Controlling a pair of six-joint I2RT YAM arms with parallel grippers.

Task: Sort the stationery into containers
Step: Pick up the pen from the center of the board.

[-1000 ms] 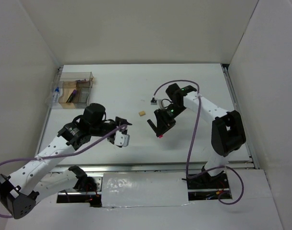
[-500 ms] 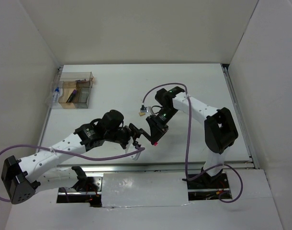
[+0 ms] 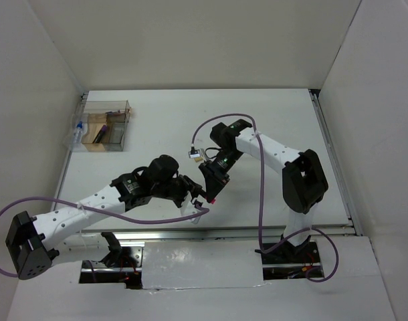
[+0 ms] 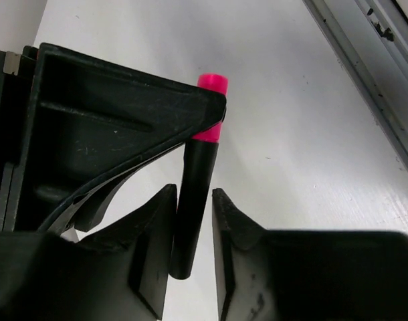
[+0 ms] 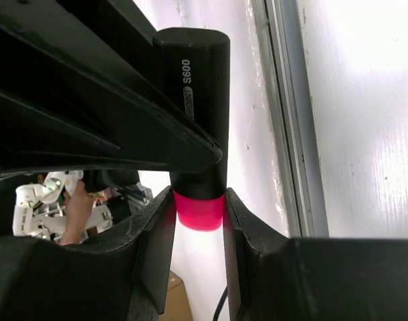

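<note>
At the far left of the table [image 3: 271,107] stands the clear compartment box [image 3: 108,105]. Through its walls show tan blocks [image 3: 95,124] and the dark purple marker [image 3: 102,132]; the clear blue-capped tube [image 3: 77,128] lies along its left edge, though I cannot tell whether it sits inside a compartment or just outside the wall.

Right of that, over the near middle of the table, the left gripper [image 3: 197,196] reaches right to the pink-black marker [image 4: 198,167]. In the left wrist view its fingers [image 4: 157,227] lie against both sides of the black barrel's end. The marker has a plain black body and a bright pink cap [image 4: 211,83]; small white lettering runs along the barrel in the right wrist view.

The right gripper [image 5: 198,200] clamps the pink end, a finger pressed on each side. From above, the two grippers overlap and hide nearly all of the marker; only the pink tip shows.

A tan eraser block [image 3: 200,159] peeks out beside the right wrist, partly covered.
</note>
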